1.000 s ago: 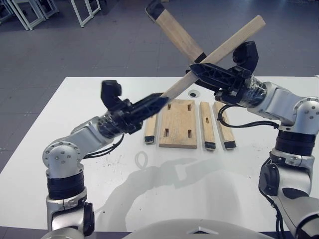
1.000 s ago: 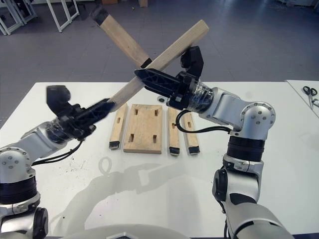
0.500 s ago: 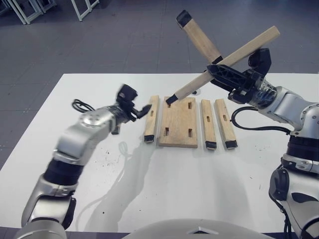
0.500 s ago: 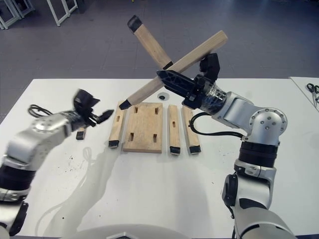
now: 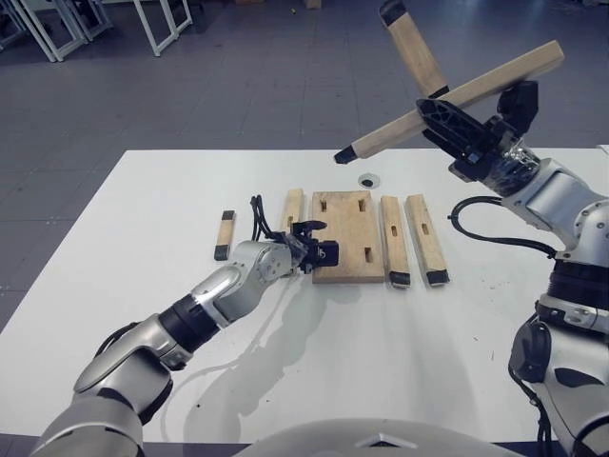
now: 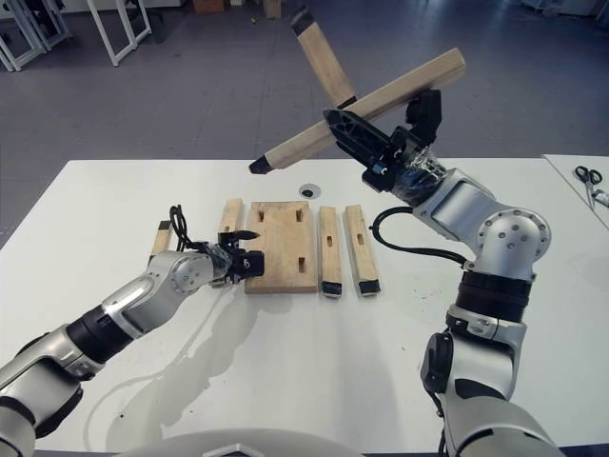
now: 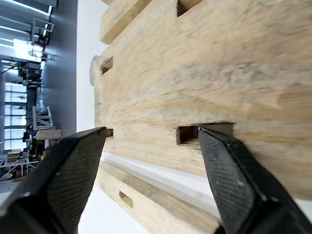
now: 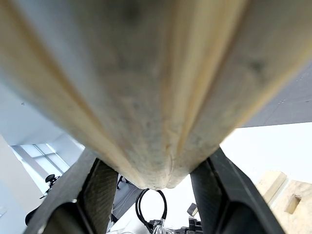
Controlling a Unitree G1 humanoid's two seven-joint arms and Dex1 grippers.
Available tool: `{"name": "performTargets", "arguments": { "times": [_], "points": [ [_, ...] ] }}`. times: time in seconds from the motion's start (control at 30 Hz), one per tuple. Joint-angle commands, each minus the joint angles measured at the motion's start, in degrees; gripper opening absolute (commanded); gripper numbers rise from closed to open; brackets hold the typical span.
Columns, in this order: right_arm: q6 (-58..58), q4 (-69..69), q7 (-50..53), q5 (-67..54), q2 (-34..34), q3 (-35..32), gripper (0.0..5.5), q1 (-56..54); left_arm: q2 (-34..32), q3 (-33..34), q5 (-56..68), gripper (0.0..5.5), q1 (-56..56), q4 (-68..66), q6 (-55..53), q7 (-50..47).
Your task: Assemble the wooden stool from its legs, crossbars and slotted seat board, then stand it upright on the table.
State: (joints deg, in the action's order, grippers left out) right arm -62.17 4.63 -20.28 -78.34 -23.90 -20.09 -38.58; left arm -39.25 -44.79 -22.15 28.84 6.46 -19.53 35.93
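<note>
Slotted pale wooden seat board (image 5: 348, 234) lies flat toward far edge of white counter (image 5: 143, 219). Fingers of left gripper (image 5: 319, 243) spread, released, at its near-left corner. Fingers of right gripper (image 5: 440, 114) clench crossed wooden bars (image 5: 476, 84) high over far edge.

seat board (image 5: 348, 224) on table (image 5: 114, 238); one leg (image 5: 291, 205) left, two legs (image 5: 393, 233) right.

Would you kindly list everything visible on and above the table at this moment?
Slotted wooden seat board: one, pale, table centre.
Long black-capped wooden bars: three, pale; one left of board, two right.
Short wooden piece: one, pale, black-tipped, farthest left.
Crossed wooden bars: one pair, pale, held aloft.
Round grommet: one, grey, beyond board.
Table: one, white, beneath everything.
Left gripper: black, open, at board's near left corner.
Right gripper: black, holding the crossed bars.
</note>
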Motion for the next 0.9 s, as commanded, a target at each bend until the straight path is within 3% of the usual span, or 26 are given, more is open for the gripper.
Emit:
{"name": "performTargets", "arguments": {
  "times": [0.03,0.13,0.23,0.47,0.63,0.9],
  "points": [
    [2.91,-0.22,-2.95,9.65,-2.47,4.81,2.03,0.67,-13.58,-0.50,6.28,3.46,-11.94,14.41,-2.84,17.98],
    [5.50,2.92,-8.68,17.85,-4.22,10.16,2.03,1.04,-23.36,3.83,9.29,3.46,-15.88,18.35,3.75,23.92],
    [9.40,3.74,-16.85,26.34,-6.41,16.71,2.03,3.30,-28.47,7.31,8.03,3.46,-17.25,12.66,13.18,25.62],
    [7.89,-8.65,-21.15,30.96,-8.20,21.19,2.03,15.12,-22.53,13.01,6.56,3.46,-19.52,10.82,10.25,22.38],
    [2.03,-19.97,-14.07,23.47,-4.22,15.40,2.03,20.86,-20.71,15.89,5.35,3.46,-24.31,14.66,5.84,21.46],
    [5.85,-17.51,-15.56,31.92,-5.60,21.86,2.03,27.93,-20.12,18.06,3.23,3.46,-25.39,14.71,5.90,22.19]
  ]
}}
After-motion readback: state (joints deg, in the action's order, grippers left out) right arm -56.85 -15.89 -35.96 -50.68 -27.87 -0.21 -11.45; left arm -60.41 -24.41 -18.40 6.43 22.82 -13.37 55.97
